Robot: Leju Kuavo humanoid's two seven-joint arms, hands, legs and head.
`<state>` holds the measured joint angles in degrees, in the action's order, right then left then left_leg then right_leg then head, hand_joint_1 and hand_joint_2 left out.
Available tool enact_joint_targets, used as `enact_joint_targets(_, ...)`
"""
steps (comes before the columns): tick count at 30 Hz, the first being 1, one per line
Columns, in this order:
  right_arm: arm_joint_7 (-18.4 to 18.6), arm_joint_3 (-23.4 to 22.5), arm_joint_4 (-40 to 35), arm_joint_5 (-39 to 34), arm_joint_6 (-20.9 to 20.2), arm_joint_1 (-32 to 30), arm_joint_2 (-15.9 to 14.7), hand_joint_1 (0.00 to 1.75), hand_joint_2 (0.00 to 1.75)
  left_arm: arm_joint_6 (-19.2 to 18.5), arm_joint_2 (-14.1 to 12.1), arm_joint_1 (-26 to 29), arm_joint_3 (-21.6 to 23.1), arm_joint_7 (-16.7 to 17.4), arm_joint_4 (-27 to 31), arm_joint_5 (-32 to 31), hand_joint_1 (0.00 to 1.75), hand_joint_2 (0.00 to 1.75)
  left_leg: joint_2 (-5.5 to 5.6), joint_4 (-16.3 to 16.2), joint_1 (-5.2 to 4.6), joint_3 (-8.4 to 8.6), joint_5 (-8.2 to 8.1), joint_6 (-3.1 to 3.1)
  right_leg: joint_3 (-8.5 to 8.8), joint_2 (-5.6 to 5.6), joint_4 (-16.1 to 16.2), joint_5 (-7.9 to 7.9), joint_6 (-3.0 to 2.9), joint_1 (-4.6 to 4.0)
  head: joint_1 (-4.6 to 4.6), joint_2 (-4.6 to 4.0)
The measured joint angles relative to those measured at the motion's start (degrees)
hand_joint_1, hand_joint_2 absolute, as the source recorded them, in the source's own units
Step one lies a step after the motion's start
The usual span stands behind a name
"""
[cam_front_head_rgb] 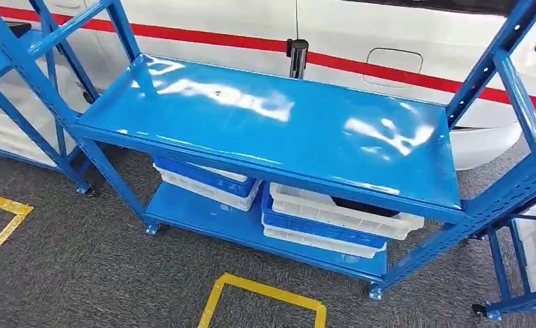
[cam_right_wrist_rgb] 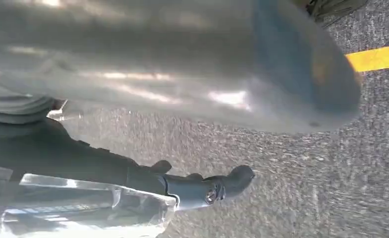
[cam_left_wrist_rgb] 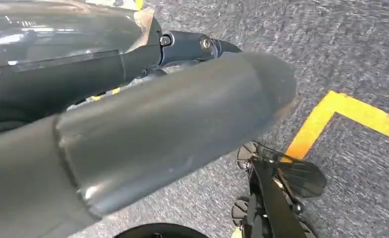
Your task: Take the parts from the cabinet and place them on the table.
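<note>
Head view high, angled down at blue rack [cam_front_head_rgb: 272,123] — wrist views close over shared grey carpet [cam_left_wrist_rgb: 361,54].

Hidden under the blue top shelf [cam_front_head_rgb: 272,123]: the rear halves of the stacked white and blue bins [cam_front_head_rgb: 330,222] on the lower shelf [cam_front_head_rgb: 203,222], and most of a dark item [cam_front_head_rgb: 364,207] in the upper right bin, too covered to identify. Cut off by the picture's edges: the rack's uprights and the neighbouring racks. Blurred at close range: left robot hand [cam_left_wrist_rgb: 147,129] and right robot hand [cam_right_wrist_rgb: 182,74], finger positions impossible to tell.
</note>
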<state>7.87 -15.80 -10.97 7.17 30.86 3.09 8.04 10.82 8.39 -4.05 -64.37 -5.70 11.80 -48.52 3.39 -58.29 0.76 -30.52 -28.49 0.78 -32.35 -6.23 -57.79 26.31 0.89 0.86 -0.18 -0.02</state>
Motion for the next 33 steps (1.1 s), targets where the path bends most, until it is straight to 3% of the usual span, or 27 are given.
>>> enact_joint_targets(1, -0.11, -0.04, 0.02, -0.07, 0.09, -0.17, -0.02, 0.0, 0.0, 0.02, 0.0, -0.06, 0.0, 0.0, 0.0, 0.0, 0.0, 0.0, -0.64, 0.45, -0.13, 0.09, 0.32, 0.51, -0.63, -0.6, 0.29, -0.19, 0.58, 0.02, 0.0, 0.0)
enact_joint_targets(2, -0.35, -0.13, 0.02, -0.31, 0.2, -0.18, -0.04, 0.0, 0.0, 0.02, 0.09, -0.11, -0.02, -0.02, 0.0, 0.02, 0.0, 0.0, -1.6, 1.31, 0.54, 0.19, 1.1, 1.27, -0.61, 0.58, -0.69, 0.1, 0.58, -0.07, 0.09, 0.0)
enact_joint_targets(3, -0.68, -0.24, 0.02, -0.55, 0.33, -0.12, -0.02, 0.0, 0.0, 0.02, 0.09, -0.13, 0.0, -0.04, 0.0, 0.02, 0.0, 0.0, -2.0, 1.6, 0.29, 0.22, 1.23, 1.57, -1.63, 3.57, -2.25, 1.37, 0.47, -0.23, 0.15, 0.0)
enact_joint_targets(4, -0.87, -0.39, 0.02, -0.68, 0.46, -0.06, -0.02, 0.0, 0.0, 0.04, 0.09, -0.06, 0.0, -0.15, 0.0, 0.02, 0.0, 0.0, -2.89, 1.6, 0.24, 0.1, 1.31, 1.93, -3.41, 4.87, -5.74, 3.69, 0.1, -0.18, 0.57, 0.0)
enact_joint_targets(6, -1.16, -0.63, 0.02, -0.81, 0.83, 0.07, -0.02, 0.0, 0.0, 0.15, 0.09, 0.17, -0.02, -0.2, 0.0, 0.0, 0.0, 0.0, -4.17, 1.56, 0.04, -0.23, 1.32, 1.93, -7.5, 5.45, -14.61, 7.74, -0.14, 0.04, 0.57, 0.0)
enact_joint_targets(7, -1.33, -0.74, 0.02, -0.81, 1.03, 0.02, -0.02, 0.0, 0.0, 0.22, 0.09, 0.17, -0.02, -0.22, 0.0, 0.02, 0.0, 0.0, -4.69, 1.54, 0.03, -0.36, 1.35, 1.89, -8.53, 5.53, -17.36, 8.51, 0.2, 0.1, 0.68, 0.0)
enact_joint_targets(8, -1.38, -0.96, 0.02, -0.79, 1.07, -0.12, -0.04, 0.0, 0.0, 0.2, 0.09, 0.17, -0.07, -0.24, 0.0, 0.04, 0.0, 0.0, -5.11, 1.53, 0.04, -0.42, 1.39, 1.82, -8.13, 5.6, -17.4, 8.24, 0.65, 0.28, 0.61, 0.0)
enact_joint_targets(9, -1.35, -1.05, 0.02, -0.59, 1.09, -0.23, -0.09, 0.0, 0.0, 0.2, 0.11, 0.14, -0.07, -0.26, 0.0, 0.04, 0.0, 0.0, -5.32, 1.49, 0.08, -0.43, 1.43, 1.74, -6.21, 5.69, -14.55, 7.05, 1.34, 0.46, 0.7, 0.0)
enact_joint_targets(11, -1.11, -1.05, 0.02, -0.06, 1.09, -0.22, -0.22, 0.0, 0.0, 0.22, 0.2, 0.06, -0.04, -0.35, 0.0, 0.02, 0.0, 0.0, -5.59, 1.38, 0.21, -0.27, 1.45, 1.42, 0.14, 6.23, -3.94, 3.62, 2.52, 0.84, 0.68, 0.0)
enact_joint_targets(12, -0.92, -1.05, 0.02, 0.06, 1.09, -0.11, -0.22, 0.0, 0.0, 0.3, 0.22, 0.03, -0.04, -0.39, 0.0, 0.02, 0.0, 0.0, -5.65, 1.25, 0.14, -0.31, 1.44, 1.03, 2.35, 6.87, 0.38, 2.97, 2.42, 0.99, 0.72, 0.0)
enact_joint_targets(13, -0.81, -1.05, 0.02, 0.11, 1.09, -0.02, -0.2, 0.0, 0.0, 0.48, 0.22, 0.02, -0.07, -0.46, 0.0, 0.02, 0.0, 0.0, -5.67, 0.96, -0.32, -0.37, 1.08, 0.48, 2.12, 6.71, 0.56, 2.48, 1.81, 0.36, 0.66, 0.0)
enact_joint_targets(14, -0.76, -1.05, 0.02, 0.35, 1.09, -0.05, -0.17, 0.0, 0.0, 0.59, 0.22, 0.01, -0.07, -0.52, 0.0, 0.02, 0.0, 0.0, -5.65, 0.96, -0.29, -0.31, 1.1, 0.29, 2.07, 6.67, 0.58, 2.33, 1.4, 0.73, 0.35, 0.0)
enact_joint_targets(15, -0.7, -1.05, 0.02, 0.42, 1.09, -0.08, -0.09, 0.0, 0.0, 0.63, 0.13, 0.01, -0.07, -0.61, 0.02, 0.02, 0.0, 0.0, -5.53, 0.81, -0.22, -0.33, 0.49, 1.05, 2.42, 6.71, 0.68, 2.25, 1.37, 0.97, 0.44, 0.0)
enact_joint_targets(16, -0.59, -1.05, 0.02, 0.5, 1.09, -0.08, -0.13, 0.0, 0.0, 0.68, 0.13, 0.03, -0.07, -0.72, 0.0, 0.02, 0.0, 0.0, -5.49, 0.8, -0.07, -0.37, 1.01, 2.21, 2.41, 6.7, 0.67, 2.24, 1.36, 0.76, 0.35, 0.0)
enact_joint_targets(17, -0.59, -1.05, 0.02, 0.61, 1.09, -0.08, -0.11, 0.0, 0.0, 0.7, 0.13, 0.03, -0.07, -0.79, 0.0, 0.02, 0.0, 0.0, -5.47, 0.84, 0.02, -0.4, 1.04, 2.24, 2.47, 6.7, 0.65, 2.22, 1.32, 0.59, 0.46, 0.0)
enact_joint_targets(19, -0.5, -1.05, 0.02, 1.01, 1.09, -0.09, -0.17, 0.0, 0.0, 0.74, 0.15, 0.03, -0.09, -0.85, 0.0, 0.02, 0.0, 0.0, -5.36, 1.12, 0.18, -0.38, 1.45, 1.63, 2.57, 6.69, 0.62, 2.09, 1.06, 0.4, 0.37, 0.0)
enact_joint_targets(25, -0.35, -1.05, 0.02, 1.44, 1.09, -0.07, -0.26, 0.0, 0.0, 0.9, 0.2, 0.02, -0.42, -1.25, 0.0, 0.37, 0.0, 0.0, -5.33, 1.33, 0.49, -0.3, 1.7, 1.04, 2.47, 6.7, 0.58, 2.09, 0.72, -0.11, 0.37, 0.0)
enact_joint_targets(28, -0.33, -1.05, 0.02, 1.59, 1.09, -0.05, -0.41, 0.0, 0.0, 0.9, 0.2, 0.02, -0.44, -1.4, 0.0, 0.42, 0.0, 0.0, -5.33, 1.39, 0.64, -0.31, 1.67, -0.41, 2.41, 6.71, 0.53, 2.13, 0.65, -0.31, 0.39, 0.0)
enact_joint_targets(33, 0.19, -0.98, 0.02, 2.14, 1.11, -0.04, -0.5, 0.0, 0.0, 0.9, 0.2, 0.02, -0.57, -2.45, 0.0, 0.42, 0.0, 0.0, -5.34, 1.38, 0.52, -0.32, 1.5, -0.75, 1.96, 6.71, 0.54, 2.16, 0.61, -0.26, 0.44, 0.0)
